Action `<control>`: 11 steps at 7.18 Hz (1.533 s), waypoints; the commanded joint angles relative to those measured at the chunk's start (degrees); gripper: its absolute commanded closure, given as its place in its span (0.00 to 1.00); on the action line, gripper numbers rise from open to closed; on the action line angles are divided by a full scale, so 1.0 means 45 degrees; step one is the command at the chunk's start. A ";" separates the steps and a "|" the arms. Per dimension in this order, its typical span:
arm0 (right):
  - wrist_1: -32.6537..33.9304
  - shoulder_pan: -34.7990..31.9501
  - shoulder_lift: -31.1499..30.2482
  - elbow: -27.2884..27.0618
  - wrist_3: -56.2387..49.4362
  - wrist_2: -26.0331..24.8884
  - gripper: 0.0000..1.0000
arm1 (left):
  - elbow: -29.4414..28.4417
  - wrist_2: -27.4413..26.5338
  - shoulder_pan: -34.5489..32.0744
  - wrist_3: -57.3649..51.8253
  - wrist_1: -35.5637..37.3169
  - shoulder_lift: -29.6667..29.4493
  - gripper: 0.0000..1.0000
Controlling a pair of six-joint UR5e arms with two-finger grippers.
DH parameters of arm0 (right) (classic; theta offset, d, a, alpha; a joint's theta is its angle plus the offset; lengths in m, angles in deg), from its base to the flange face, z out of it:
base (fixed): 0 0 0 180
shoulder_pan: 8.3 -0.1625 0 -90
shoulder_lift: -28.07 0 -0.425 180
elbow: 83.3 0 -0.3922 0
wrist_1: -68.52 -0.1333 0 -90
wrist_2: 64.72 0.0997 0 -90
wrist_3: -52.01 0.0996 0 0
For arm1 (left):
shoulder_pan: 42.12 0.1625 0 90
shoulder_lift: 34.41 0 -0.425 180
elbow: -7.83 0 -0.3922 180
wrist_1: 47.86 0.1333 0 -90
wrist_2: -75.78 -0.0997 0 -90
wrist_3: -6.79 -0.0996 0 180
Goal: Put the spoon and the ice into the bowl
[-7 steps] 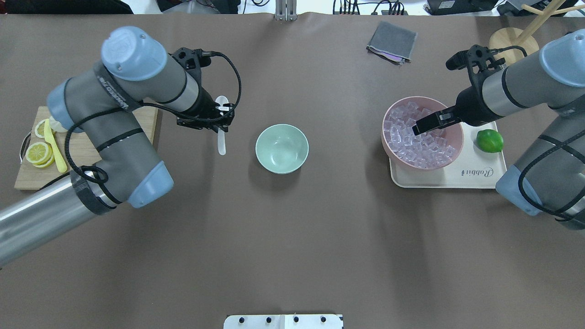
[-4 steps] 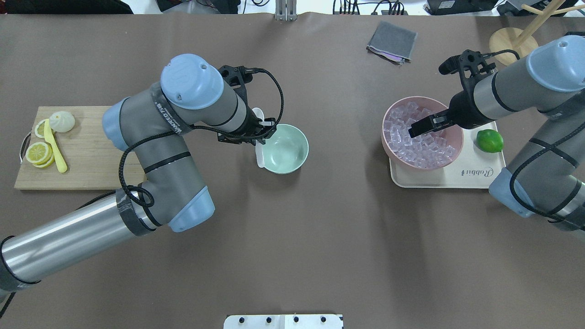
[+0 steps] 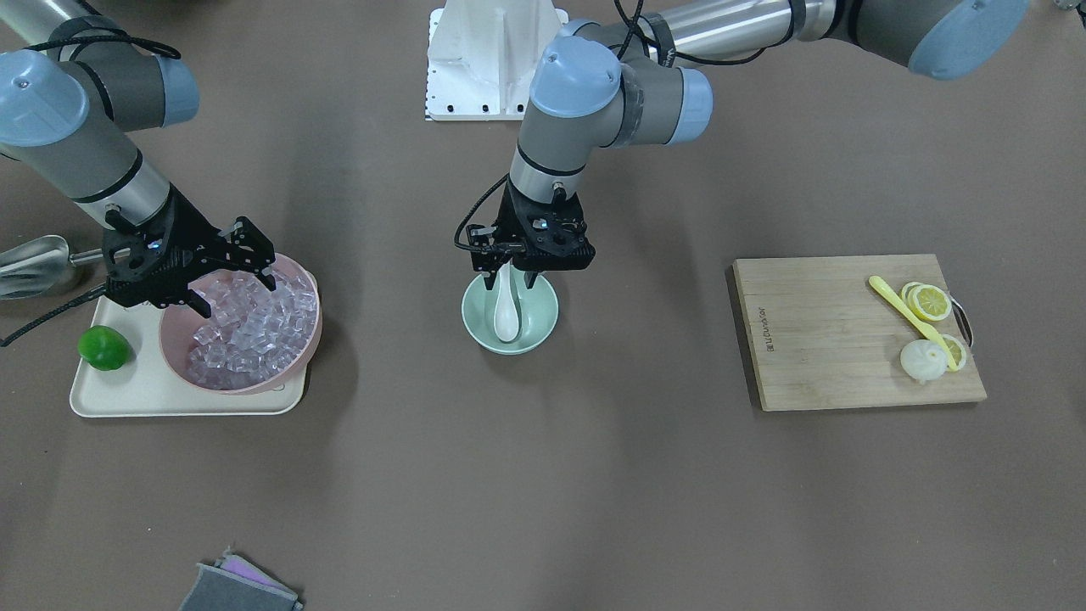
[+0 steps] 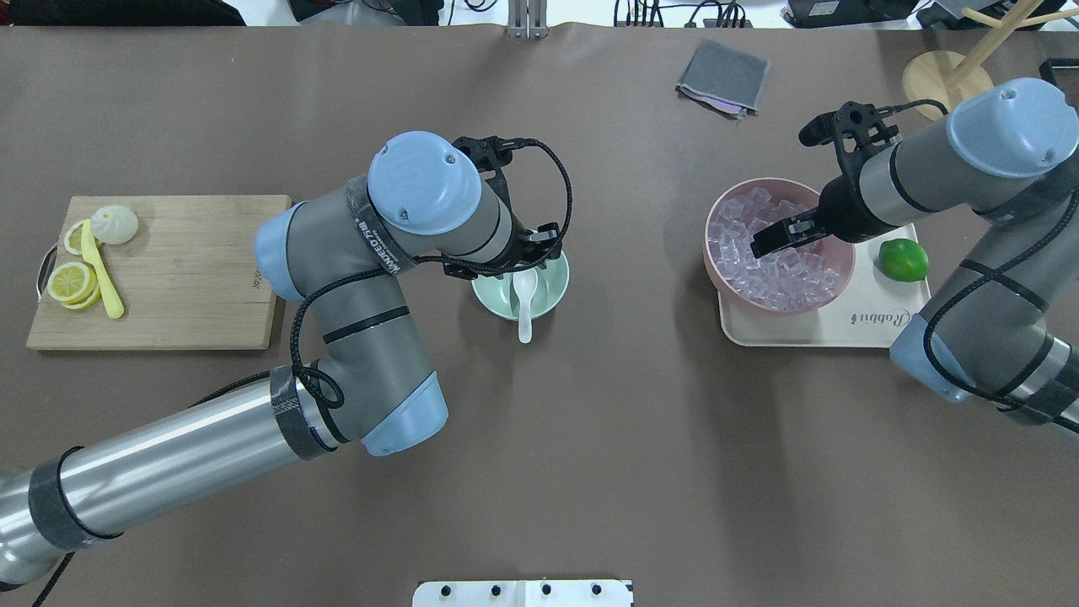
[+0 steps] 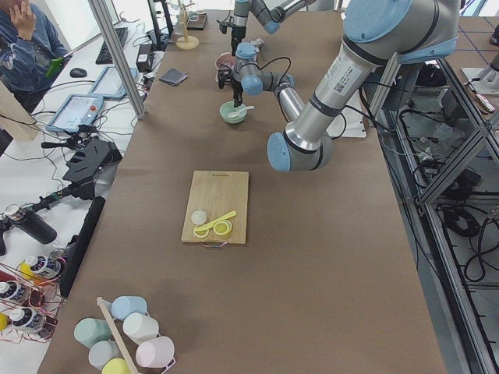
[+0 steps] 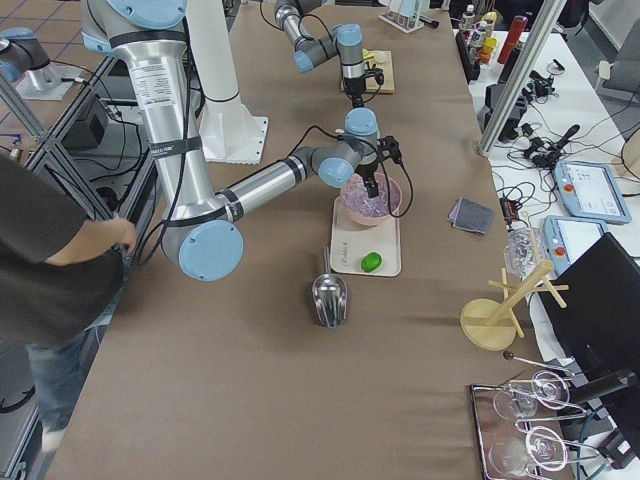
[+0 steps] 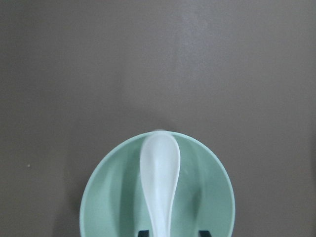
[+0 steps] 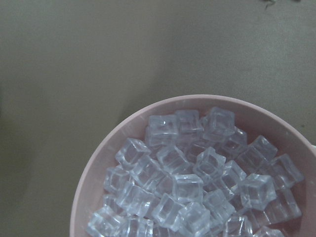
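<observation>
The mint-green bowl [image 3: 540, 321] stands at the table's middle and also shows in the overhead view [image 4: 552, 285]. The white spoon [image 3: 506, 312] lies in it, scoop down and handle leaning up over the rim on the robot's side [image 4: 524, 302] [image 7: 159, 173]. My left gripper [image 3: 509, 284] hangs right above the handle with its jaws apart on either side, open. Ice [image 3: 246, 333] [image 8: 197, 182] fills a pink bowl [image 3: 316, 321]. My right gripper [image 3: 233, 293] [image 4: 763, 243] hovers open over that ice, holding nothing.
The pink bowl sits on a cream tray [image 3: 127, 395] with a green lime [image 3: 104, 348]; a metal scoop [image 3: 30, 263] lies beside it. A wooden cutting board [image 3: 831, 339] holds lemon slices, a yellow utensil and a white bun. A grey cloth [image 4: 723, 76] lies at the far edge.
My left arm swung right from beside the cutting board to over the green bowl with the spoon. The spoon now rests in the bowl. My right gripper shifted slightly left over the ice.
</observation>
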 commanded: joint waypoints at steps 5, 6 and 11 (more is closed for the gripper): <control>-0.0137 0.0009 0.0532 0.1308 -0.0002 -0.0301 0.17 | 0.0910 0.0008 -0.0249 -0.0176 0.0966 0.0191 0.03; -0.0117 0.0067 0.0551 0.1521 -0.0002 -0.0300 0.18 | 0.1007 0.0008 -0.0269 -0.0176 0.0966 0.0269 0.03; -0.0137 0.0146 0.0337 0.1464 0.0545 0.0149 0.20 | 0.0910 -0.0012 -0.0269 -0.0156 0.0946 0.0348 0.03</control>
